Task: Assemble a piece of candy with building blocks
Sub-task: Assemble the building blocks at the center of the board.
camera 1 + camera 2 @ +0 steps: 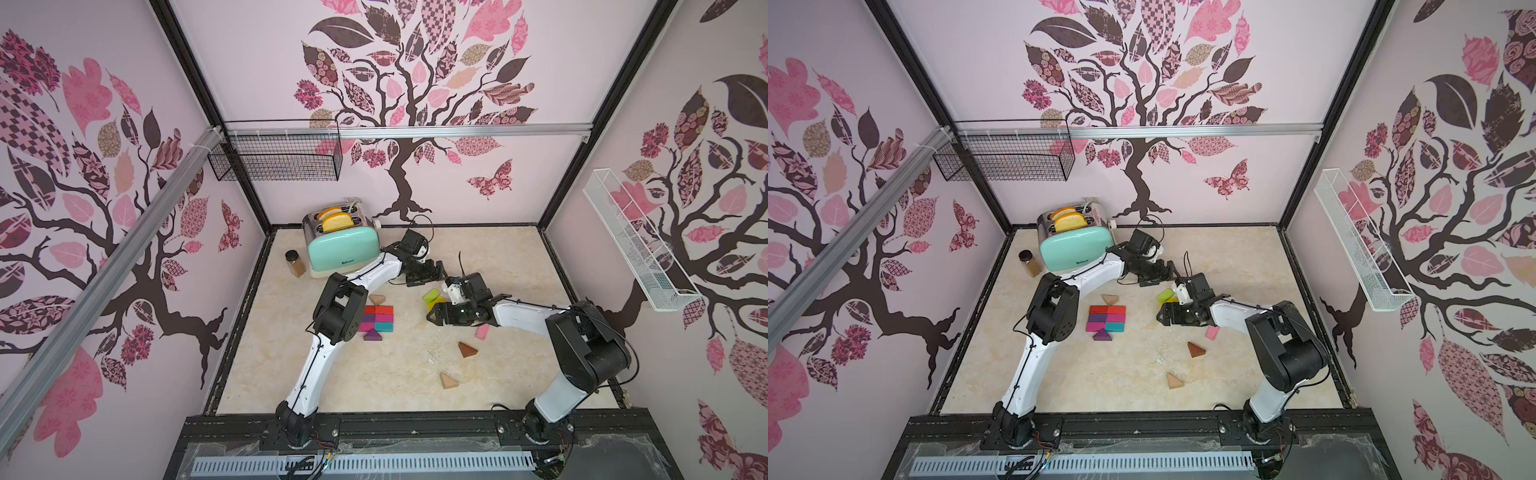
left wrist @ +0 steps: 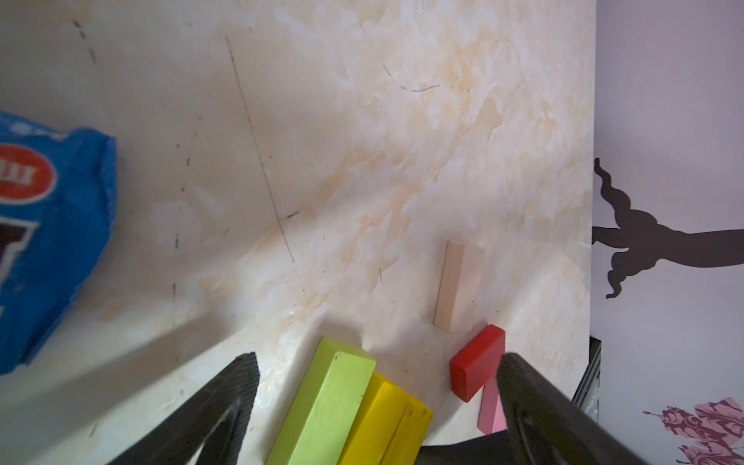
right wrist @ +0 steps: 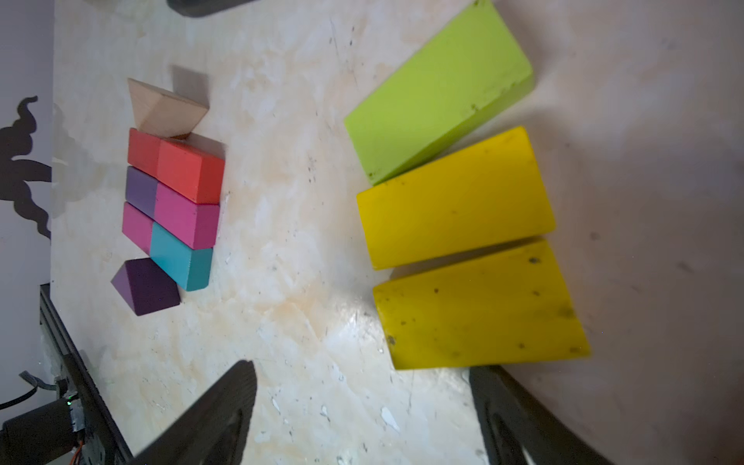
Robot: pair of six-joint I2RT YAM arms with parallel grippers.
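Blocks (image 1: 378,319) in red, purple, magenta and teal lie packed in a flat patch straight ahead of the right claw (image 1: 432,313), well apart from it, with a tan triangle (image 1: 377,299) at the patch's far end and a purple triangle (image 1: 372,336) at its near end. The left arm rises from the front rail, folds at a high elbow beside the patch, then reaches away and rightward, wrist tipped down, so the left claw (image 1: 436,272) hangs over the table (image 1: 374,386) just beyond the right claw. Its jaws stand wide and grip nothing: in the left wrist view a green block (image 2: 330,402) and a yellow block (image 2: 374,406) lie below the gap, clear of both fingers (image 2: 241,374), a red block (image 2: 477,362) sits just beside one finger, a pale block (image 2: 459,286) just past that, and a blue packet (image 2: 52,241) lies well off the other finger. The right arm bends at a raised elbow and stretches leftward, low, forearm nearly level. Its claw is spread wide too and empty; the green block, the yellow block and a second yellow block (image 3: 479,306) lie side by side just ahead of one finger. On the near side of this claw lie a pink block (image 1: 482,331), a brown triangle (image 1: 467,350) and a second tan triangle (image 1: 448,380).
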